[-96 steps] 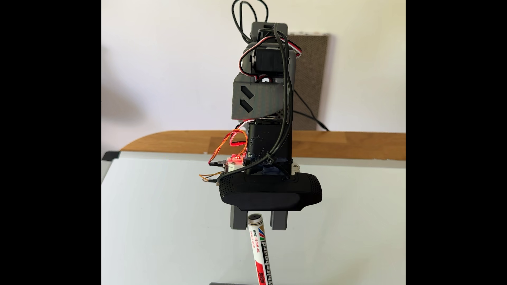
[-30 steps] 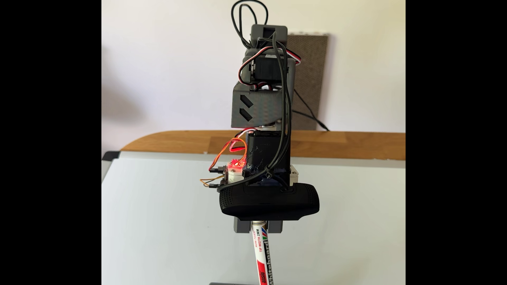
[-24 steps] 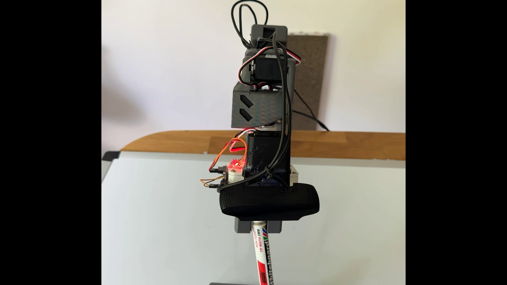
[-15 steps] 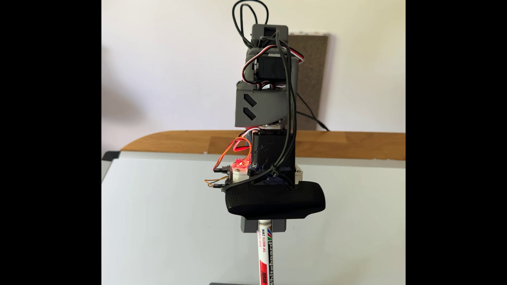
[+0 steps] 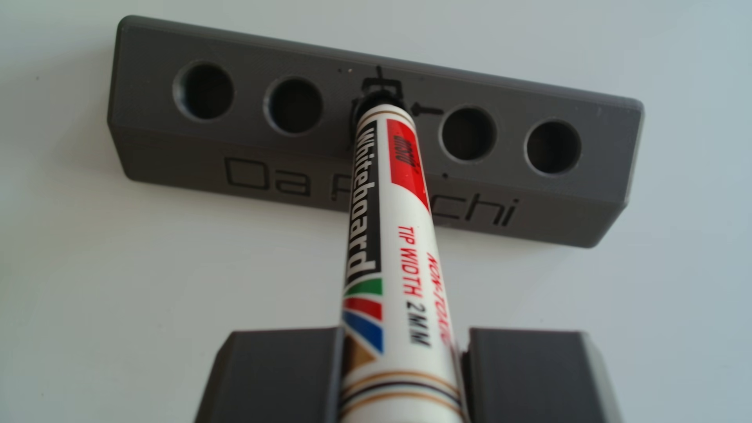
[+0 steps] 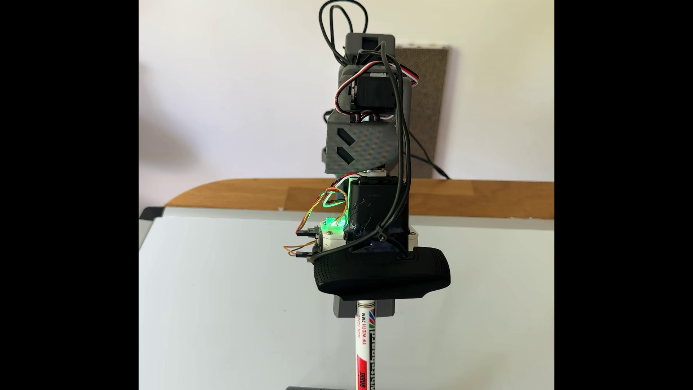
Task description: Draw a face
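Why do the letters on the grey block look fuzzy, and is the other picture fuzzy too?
In the other view, the close marker reads sharper, while the grey block behind is out of focus, so its lettering blurs. In the fixed view the arm and whiteboard are sharp, evenly daylit, with black side bars.
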Robot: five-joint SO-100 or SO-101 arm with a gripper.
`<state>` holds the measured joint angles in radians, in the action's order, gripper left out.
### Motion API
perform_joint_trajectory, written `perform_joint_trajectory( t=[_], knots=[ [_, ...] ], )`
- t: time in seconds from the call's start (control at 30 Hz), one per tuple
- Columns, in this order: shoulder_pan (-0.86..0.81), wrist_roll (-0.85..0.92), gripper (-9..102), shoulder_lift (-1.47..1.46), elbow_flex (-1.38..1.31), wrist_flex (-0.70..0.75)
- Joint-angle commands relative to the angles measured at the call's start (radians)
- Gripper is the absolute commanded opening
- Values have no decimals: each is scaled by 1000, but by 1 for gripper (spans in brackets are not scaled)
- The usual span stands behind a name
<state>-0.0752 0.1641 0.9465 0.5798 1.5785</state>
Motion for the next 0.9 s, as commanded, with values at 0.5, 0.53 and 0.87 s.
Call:
perform_joint_trajectory(
  t=[0.5, 0.53, 0.87],
  knots=[
    [-15, 6, -1, 86, -118, -14],
    [-15, 6, -1, 97, -120, -14],
    [-15, 8, -1, 209, -123, 32]
  ],
)
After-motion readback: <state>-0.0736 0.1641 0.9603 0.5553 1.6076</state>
